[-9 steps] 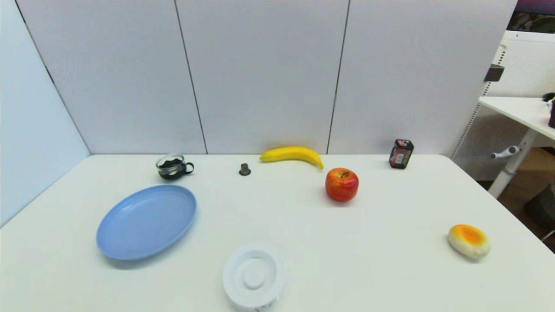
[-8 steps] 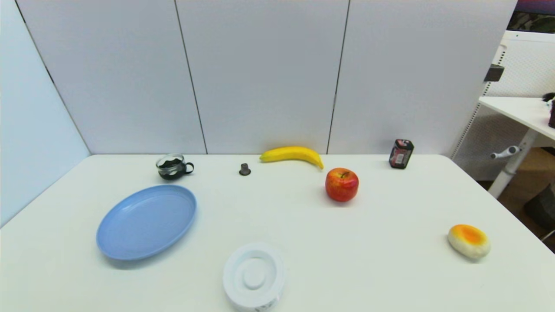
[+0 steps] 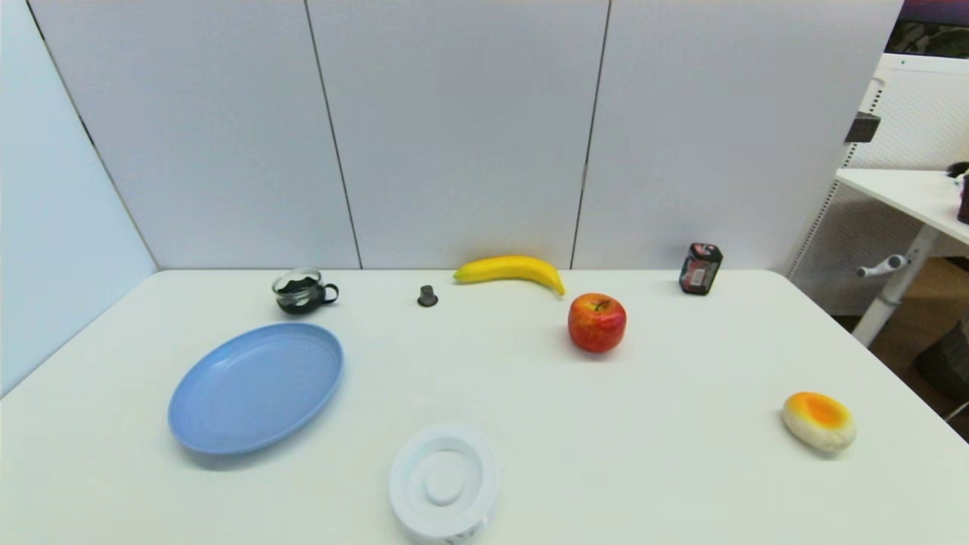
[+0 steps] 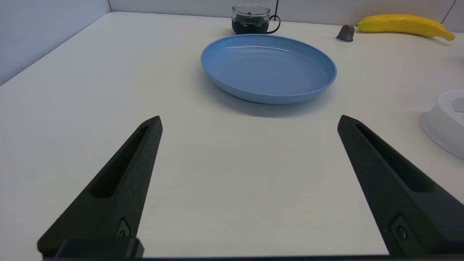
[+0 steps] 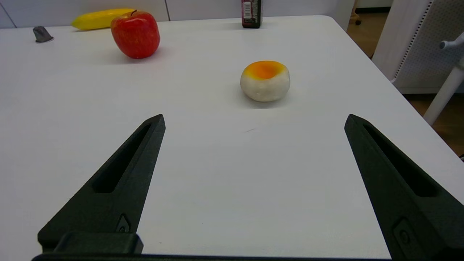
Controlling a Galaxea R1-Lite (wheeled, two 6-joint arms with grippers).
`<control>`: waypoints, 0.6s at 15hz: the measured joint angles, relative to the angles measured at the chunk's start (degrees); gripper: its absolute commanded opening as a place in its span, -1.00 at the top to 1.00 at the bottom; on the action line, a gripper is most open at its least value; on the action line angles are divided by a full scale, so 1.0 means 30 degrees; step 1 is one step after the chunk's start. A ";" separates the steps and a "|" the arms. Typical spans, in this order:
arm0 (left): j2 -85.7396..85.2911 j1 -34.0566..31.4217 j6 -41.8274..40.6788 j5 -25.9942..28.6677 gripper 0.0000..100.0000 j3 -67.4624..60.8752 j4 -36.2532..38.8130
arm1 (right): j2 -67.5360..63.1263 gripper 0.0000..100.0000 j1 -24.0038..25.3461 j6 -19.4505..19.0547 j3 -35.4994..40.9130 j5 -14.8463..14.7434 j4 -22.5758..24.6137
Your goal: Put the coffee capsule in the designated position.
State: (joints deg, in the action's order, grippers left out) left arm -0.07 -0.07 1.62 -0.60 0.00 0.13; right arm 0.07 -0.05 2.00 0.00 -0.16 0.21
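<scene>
Our left gripper [image 4: 249, 123] and right gripper [image 5: 254, 121] both sit spread wide and empty over the white table [image 3: 681, 469], while the coffee capsule [image 3: 428, 296] stands far off, just left of the banana [image 3: 509, 270].

Head view: white round dish [image 3: 443, 484] cut off by the bottom edge; neither arm shows. 
Left wrist view: same dish cut by the picture's edge, only its rim visible; glass cup [image 4: 251, 19] partly behind the blue plate [image 4: 268, 69]. 
Right wrist view: jar [image 5: 251, 13] cut off at its top, label unreadable; banana [image 5: 99, 17] partly behind the apple [image 5: 136, 34]. 
Coffee capsule [image 3: 428, 296] too small for surface detail.
</scene>
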 measured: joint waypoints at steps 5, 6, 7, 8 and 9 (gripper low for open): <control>0.0000 0.0000 0.0037 0.0000 -1.00 0.0000 0.0008 | 0.0000 -1.00 0.0008 0.0000 0.0000 -0.0008 -0.0008; 0.0000 0.0000 0.0045 0.0000 -1.00 0.0000 0.0000 | 0.0000 -1.00 0.0008 0.0000 0.0000 -0.0008 0.0000; 0.0000 0.0000 0.0045 0.0000 -1.00 0.0000 0.0008 | 0.0000 -1.00 0.0008 0.0000 0.0000 -0.0008 0.0000; 0.0000 0.0000 0.0093 -0.0012 -1.00 0.0000 0.0000 | 0.0000 -1.00 0.0000 0.0000 0.0000 -0.0016 -0.0016; 0.0008 0.0000 0.0154 -0.0020 -1.00 0.0016 -0.0045 | 0.0000 -1.00 0.0000 0.0000 0.0000 -0.0008 -0.0008</control>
State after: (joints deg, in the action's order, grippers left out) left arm -0.05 -0.07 2.08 -0.66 0.05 0.00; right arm 0.07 -0.05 2.00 0.00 -0.18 0.18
